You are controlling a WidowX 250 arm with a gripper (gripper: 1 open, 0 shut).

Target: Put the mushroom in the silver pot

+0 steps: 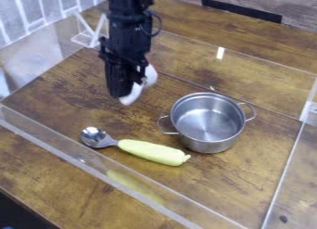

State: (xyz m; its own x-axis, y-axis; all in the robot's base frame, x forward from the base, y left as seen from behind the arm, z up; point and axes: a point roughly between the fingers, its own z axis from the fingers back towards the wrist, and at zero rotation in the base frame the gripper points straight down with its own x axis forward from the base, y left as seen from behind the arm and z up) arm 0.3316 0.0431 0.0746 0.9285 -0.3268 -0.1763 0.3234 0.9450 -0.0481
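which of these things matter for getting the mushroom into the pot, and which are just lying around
In the job:
- mushroom, held up in the shut gripper
- silver pot, empty, standing off to the right of the gripper

Just lying about:
- spoon, in front of the pot to the left

Closed jaws gripping mushroom (133, 94) above table (62, 103), silver pot (207, 122) standing apart to the right

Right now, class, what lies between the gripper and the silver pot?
Only bare table separates the gripper, shut on the mushroom, from the silver pot, as the camera view shows.
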